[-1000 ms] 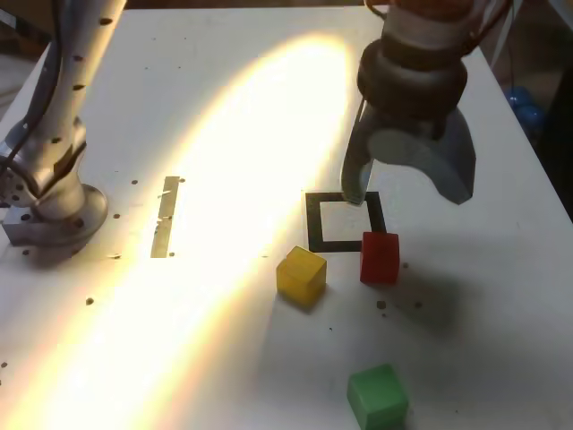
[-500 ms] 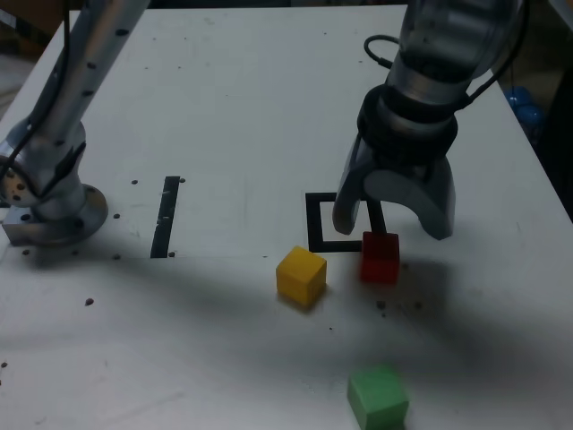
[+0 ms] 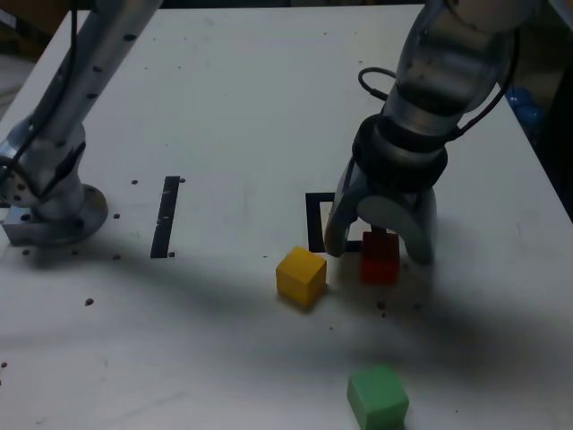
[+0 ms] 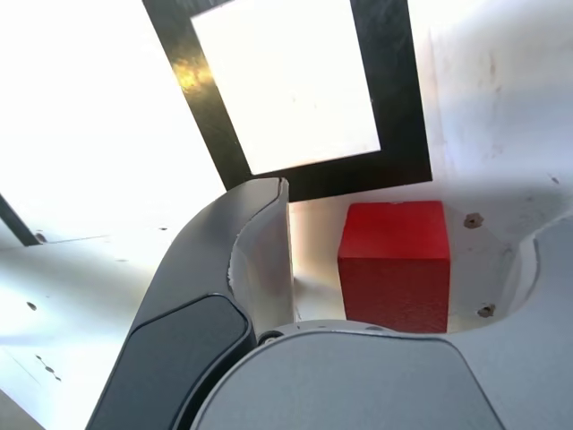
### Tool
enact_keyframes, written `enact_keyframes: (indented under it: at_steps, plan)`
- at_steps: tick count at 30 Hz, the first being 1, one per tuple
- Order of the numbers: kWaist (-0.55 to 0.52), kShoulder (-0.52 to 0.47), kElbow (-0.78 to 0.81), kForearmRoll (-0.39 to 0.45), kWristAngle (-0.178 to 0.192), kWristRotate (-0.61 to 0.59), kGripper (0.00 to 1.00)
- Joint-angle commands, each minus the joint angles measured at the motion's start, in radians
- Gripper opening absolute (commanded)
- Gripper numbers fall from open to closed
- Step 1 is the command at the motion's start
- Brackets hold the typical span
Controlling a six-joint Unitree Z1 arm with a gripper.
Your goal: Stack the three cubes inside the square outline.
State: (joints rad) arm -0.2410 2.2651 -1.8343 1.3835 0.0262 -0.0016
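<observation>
In the exterior view, the arm (image 3: 448, 67) reaches in from the upper right of the frame and its gripper (image 3: 380, 255) points down at right of centre, over the red cube (image 3: 380, 260). The jaws stand wide apart and hold nothing. The wrist view shows the red cube in the gap between them, with white table (image 3: 224, 358) visible on each side of it, so neither jaw appears to touch it. How high the tips are above the table I cannot tell.

In the exterior view, the red cube sits at the lower right corner of the square outline (image 3: 314, 224), which is partly hidden behind the gripper. In the wrist view the cube lies outside the tape, near one side of the outline, and the white centre is bare where it shows.

The yellow cube (image 3: 302, 276) rests near the centre of the exterior view, lower left of the jaws and outside their gap. The green cube (image 3: 378, 399) is at the bottom of the frame, right of centre, well apart from the gripper. The black tape strip (image 3: 166, 217) lies at left of centre.
</observation>
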Motion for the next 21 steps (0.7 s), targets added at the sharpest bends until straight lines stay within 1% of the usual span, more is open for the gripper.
enact_keyframes:
  at_steps: [1, 3, 5, 10, 14, 17, 21]
  plan:
    - [0.002, 0.006, 0.007, -0.017, -0.009, 0.002, 0.85]
    - [0.001, 0.006, 0.013, -0.036, -0.011, 0.002, 0.82]
    - [0.000, 0.004, 0.018, -0.058, -0.012, 0.003, 0.77]
    - [-0.005, -0.001, 0.036, -0.119, -0.011, 0.000, 0.57]
    - [-0.006, -0.002, 0.048, -0.136, -0.009, -0.011, 0.43]
    - [-0.006, -0.005, 0.047, -0.129, -0.007, -0.022, 0.37]
    - [-0.006, -0.011, 0.041, -0.114, -0.007, -0.027, 0.34]
